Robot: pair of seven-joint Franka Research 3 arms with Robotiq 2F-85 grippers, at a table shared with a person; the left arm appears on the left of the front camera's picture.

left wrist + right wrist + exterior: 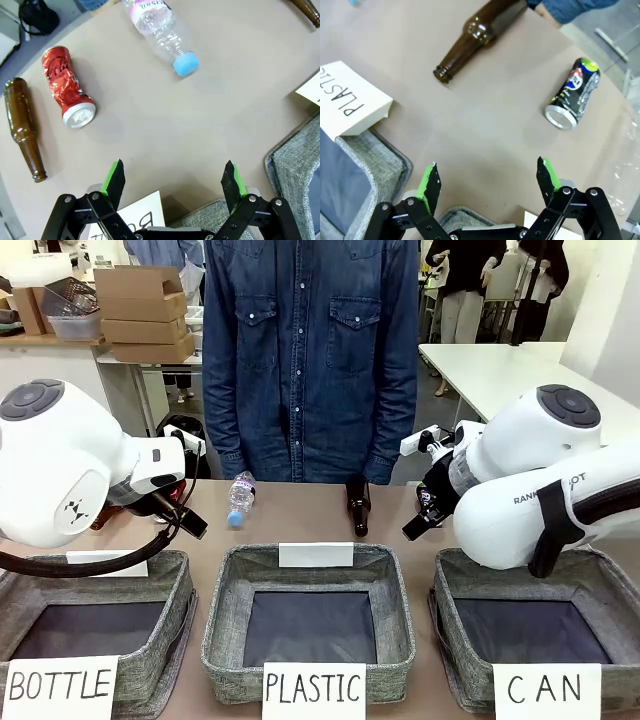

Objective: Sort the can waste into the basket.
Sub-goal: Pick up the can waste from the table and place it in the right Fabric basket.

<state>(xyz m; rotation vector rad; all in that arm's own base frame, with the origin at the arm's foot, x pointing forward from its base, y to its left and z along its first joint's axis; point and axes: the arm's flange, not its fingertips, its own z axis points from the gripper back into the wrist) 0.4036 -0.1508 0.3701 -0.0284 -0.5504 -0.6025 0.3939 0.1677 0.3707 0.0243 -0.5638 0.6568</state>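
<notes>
The red dented can (67,87) lies on its side on the tan table, up and to the left of my left gripper (175,182), whose green-padded fingers stand open and apart from it. The black can (572,95) with blue-white markings lies ahead and to the right of my right gripper (487,182), also open with nothing between its fingers. The CAN basket (448,635) sits at the front right under my right arm. My left gripper (190,520) hovers behind the BOTTLE basket; my right gripper (420,520) hovers behind the CAN basket.
A person in a denim shirt stands at the far side. A clear plastic bottle (240,498) and a brown bottle (358,508) lie mid-table; another brown bottle (25,127) lies beside the red can. The PLASTIC basket (225,640) and BOTTLE basket (170,640) line the front edge.
</notes>
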